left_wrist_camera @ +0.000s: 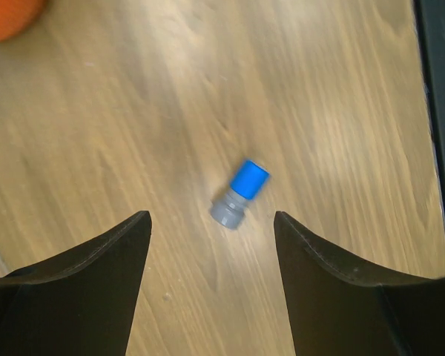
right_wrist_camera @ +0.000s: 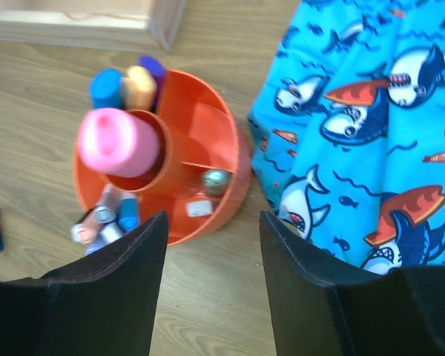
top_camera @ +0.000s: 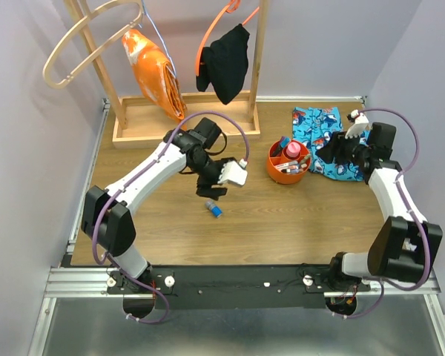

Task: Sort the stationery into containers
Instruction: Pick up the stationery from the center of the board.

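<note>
Black fingers (left_wrist_camera: 81,282) of the left gripper (top_camera: 211,194) stand apart above a short blue-capped grey marker (left_wrist_camera: 241,193) mid-desk.
Right gripper (right_wrist_camera: 213,216), fingers apart and empty, hangs over blue shark-print cloth (right_wrist_camera: 356,111) beside the round orange plastic tub (right_wrist_camera: 233,174) of pens (right_wrist_camera: 107,222), near the desk's far right corner.

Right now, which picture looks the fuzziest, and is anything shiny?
Left wrist view: fuzziest, the wood grain smeared and the little blue-capped marker soft, with a pale shine on the table right of it. Right wrist view: the pink tube glows blurry. Top view: sharp, evenly lit.
</note>
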Motion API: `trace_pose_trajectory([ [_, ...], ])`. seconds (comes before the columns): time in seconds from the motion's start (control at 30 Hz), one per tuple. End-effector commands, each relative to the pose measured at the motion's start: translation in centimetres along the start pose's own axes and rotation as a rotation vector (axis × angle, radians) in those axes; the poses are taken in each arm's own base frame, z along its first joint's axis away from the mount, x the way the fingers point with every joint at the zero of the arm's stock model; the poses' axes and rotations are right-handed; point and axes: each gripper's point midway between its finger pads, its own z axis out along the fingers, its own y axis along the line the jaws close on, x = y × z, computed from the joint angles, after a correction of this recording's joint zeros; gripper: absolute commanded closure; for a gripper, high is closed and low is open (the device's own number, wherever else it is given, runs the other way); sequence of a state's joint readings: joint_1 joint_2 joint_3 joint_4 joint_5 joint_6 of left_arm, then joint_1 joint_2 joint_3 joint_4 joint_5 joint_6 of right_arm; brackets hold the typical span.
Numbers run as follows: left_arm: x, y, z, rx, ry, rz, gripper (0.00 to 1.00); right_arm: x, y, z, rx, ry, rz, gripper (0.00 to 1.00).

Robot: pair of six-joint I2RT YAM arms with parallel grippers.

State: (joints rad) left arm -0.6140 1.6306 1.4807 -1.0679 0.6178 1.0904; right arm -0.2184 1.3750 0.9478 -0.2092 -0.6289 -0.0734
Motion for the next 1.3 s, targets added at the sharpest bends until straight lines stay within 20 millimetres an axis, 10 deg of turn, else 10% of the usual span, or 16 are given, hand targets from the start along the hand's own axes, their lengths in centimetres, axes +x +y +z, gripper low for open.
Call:
trace_pose_trajectory([
  [0.0,3.2,-4.2,1.0,0.228,0.138,0.207,0.25,-0.8,2.3,-1.8,-0.063,-0.044,-0.026,0.38],
  [0.4,7.1,-3.9,7.2,0.324,0.303,0.279,0.34,-0.4,3.9,-4.5,-0.037,-0.071,-0.053,0.37],
  [1.0,11.3,-4.5,10.4,0.372,0.418,0.303,0.49,-0.3,4.5,-5.6,-0.02,-0.085,-0.055,0.36],
  [1.27,7.0,-4.5,9.7,0.376,0.336,0.278,0.92,-0.2,4.3,-5.6,-0.007,-0.088,-0.051,0.36],
])
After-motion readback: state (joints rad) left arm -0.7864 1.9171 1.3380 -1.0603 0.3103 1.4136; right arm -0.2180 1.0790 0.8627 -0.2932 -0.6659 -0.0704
